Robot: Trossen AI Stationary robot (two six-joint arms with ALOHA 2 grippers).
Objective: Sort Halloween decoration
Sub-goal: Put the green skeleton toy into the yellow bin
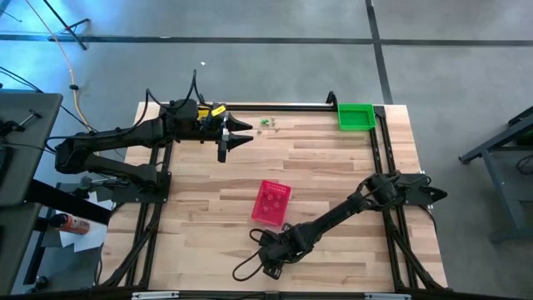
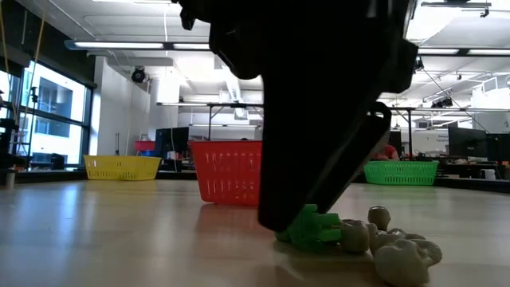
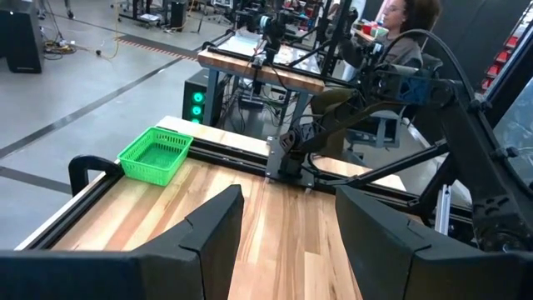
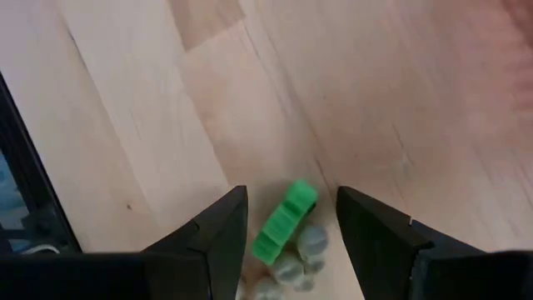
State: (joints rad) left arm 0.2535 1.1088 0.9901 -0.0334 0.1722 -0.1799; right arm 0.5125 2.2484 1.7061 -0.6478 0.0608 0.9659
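I have the right gripper (image 4: 287, 229) low over the near edge of the worktop (image 1: 333, 167), jaws released and straddling a small green trinket (image 4: 285, 218) that lies among a few pale ones (image 4: 301, 250). Nothing is gripped yet. In the low view the green trinket (image 2: 312, 229) sits at the foot of the dark gripper, touching the pale pieces (image 2: 390, 243) to its right.

My plan is to close on the green piece alone. It lies slanted between the fingers, so I would turn the wrist to square the pads to its long sides, settle lower, then close gently so the pale neighbours are not dragged along. The green basket (image 1: 356, 116) at the far right corner looks like its destination; the red basket (image 1: 271, 203) sits just beside my arm.

The left gripper (image 3: 287, 242) waits, released and empty, over the far left of the worktop, near more tiny trinkets (image 1: 266, 123).

From above, my own arm hides the pile entirely. I cannot tell what the trinkets' shapes are, nor whether the green piece is tangled with the others. A yellow basket (image 2: 122, 167) shows only in the low view.
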